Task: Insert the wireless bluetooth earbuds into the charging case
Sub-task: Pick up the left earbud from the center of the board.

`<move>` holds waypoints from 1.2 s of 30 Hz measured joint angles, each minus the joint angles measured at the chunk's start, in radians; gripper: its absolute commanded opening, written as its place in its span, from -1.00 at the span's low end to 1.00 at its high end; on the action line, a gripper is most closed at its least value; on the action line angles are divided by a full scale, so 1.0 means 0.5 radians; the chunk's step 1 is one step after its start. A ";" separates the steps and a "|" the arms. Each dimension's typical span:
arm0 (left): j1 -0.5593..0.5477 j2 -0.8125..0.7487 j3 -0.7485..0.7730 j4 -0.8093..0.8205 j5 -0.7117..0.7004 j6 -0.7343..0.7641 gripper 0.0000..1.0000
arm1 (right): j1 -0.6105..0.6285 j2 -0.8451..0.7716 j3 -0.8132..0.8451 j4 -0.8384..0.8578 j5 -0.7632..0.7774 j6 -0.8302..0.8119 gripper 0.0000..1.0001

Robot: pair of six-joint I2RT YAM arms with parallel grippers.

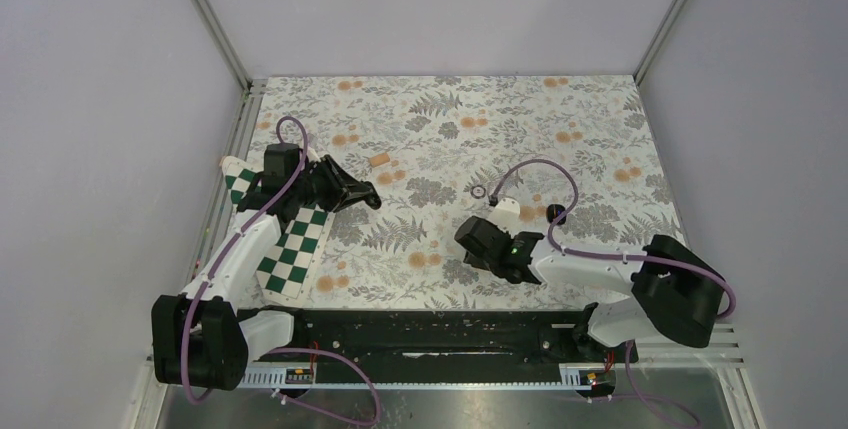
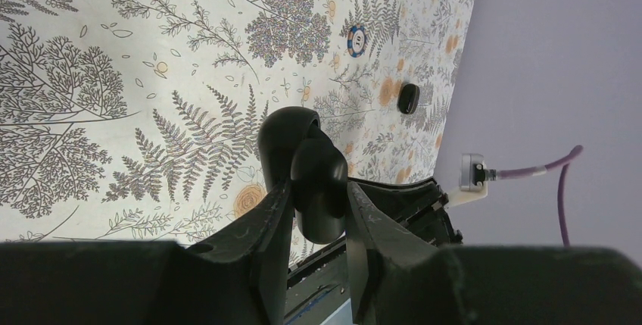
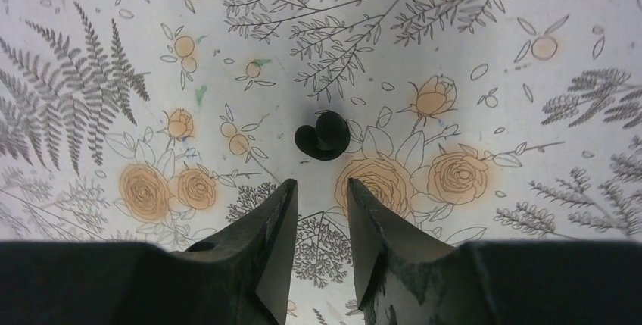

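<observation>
My left jaws are pinched on a small black rounded earbud, one finger pressing each flank. The left wrist camera shows this plainly: the earbud looks like two rounded black lobes, one behind the other, wedged between my fingers. From the overhead camera it is only a dark lump at the tip of my left arm, and the grip itself cannot be made out.

My right jaws stand spread, with nothing between the fingers (image 3: pixel 276 215). Just ahead of their tips a tiny black rounded earbud (image 3: pixel 323 135) lies untouched on the flower-and-fern patterned desk (image 3: pixel 91 52). Only the right wrist camera shows it; overhead, my own right arm covers that spot.

Well beyond the left jaws, the left wrist view picks out the charging case (image 2: pixel 408 98), small, black and rounded, lying on the desk. A round blue-and-white chip (image 2: pixel 357 40) lies farther out. Overhead, that chip (image 1: pixel 479 192) reads as a thin dark ring just beyond my right jaws. A small tan piece (image 1: pixel 380 160) lies beyond my left jaws, and a green-and-white checkered board (image 1: pixel 290 249) lies under my left arm.
</observation>
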 measured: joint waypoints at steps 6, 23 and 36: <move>0.000 0.000 0.001 0.000 0.008 0.002 -1.00 | -0.002 0.107 -0.019 0.098 0.018 0.475 -0.30; -0.001 -0.001 0.000 -0.002 0.008 0.020 -1.00 | -0.024 0.181 -0.069 0.176 0.098 0.978 -0.35; -0.001 -0.001 0.001 -0.001 0.008 0.024 -1.00 | -0.060 0.024 -0.139 0.167 0.148 0.852 -0.29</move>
